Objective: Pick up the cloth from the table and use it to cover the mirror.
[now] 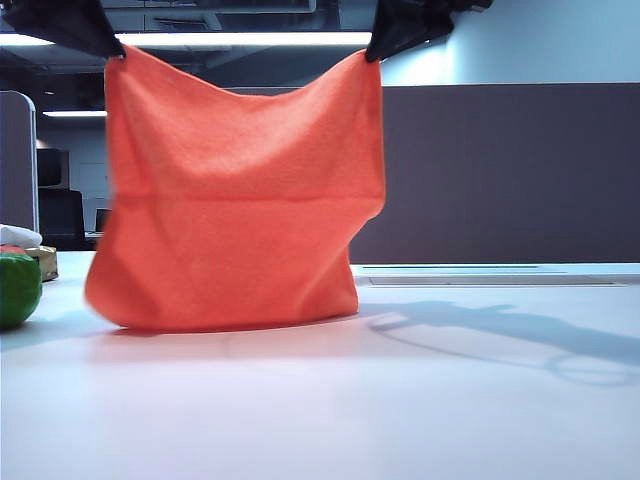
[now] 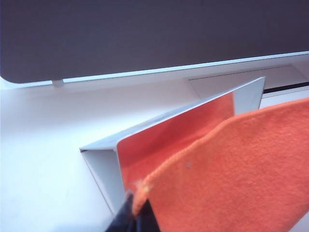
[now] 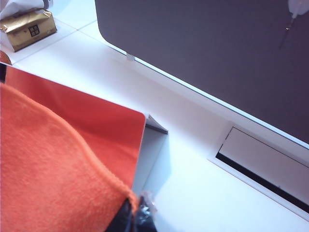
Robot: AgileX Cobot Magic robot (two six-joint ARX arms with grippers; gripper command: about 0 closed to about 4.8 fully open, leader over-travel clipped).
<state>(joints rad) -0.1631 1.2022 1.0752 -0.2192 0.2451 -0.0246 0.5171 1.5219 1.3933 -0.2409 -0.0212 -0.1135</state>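
Exterior view: the bright orange fuzzy microfibre cloth (image 1: 235, 200) hangs spread like a curtain, its lower edge resting on the smooth white desk (image 1: 400, 400). The left pincer (image 1: 112, 52) pinches its upper left corner, the right pincer (image 1: 372, 55) its upper right corner. A green round object (image 1: 18, 290) sits at the desk's left edge.

Left wrist view: the left pincer (image 2: 131, 203) is pressed together on a cloth corner; the thin frameless mirror (image 2: 178, 133) stands just behind, reflecting orange, before the grey-brown partition (image 2: 145, 34).

Right wrist view: the right pincer (image 3: 133, 212) clamps the other corner beside the mirror. A gold packet (image 3: 29, 29) lies well apart.
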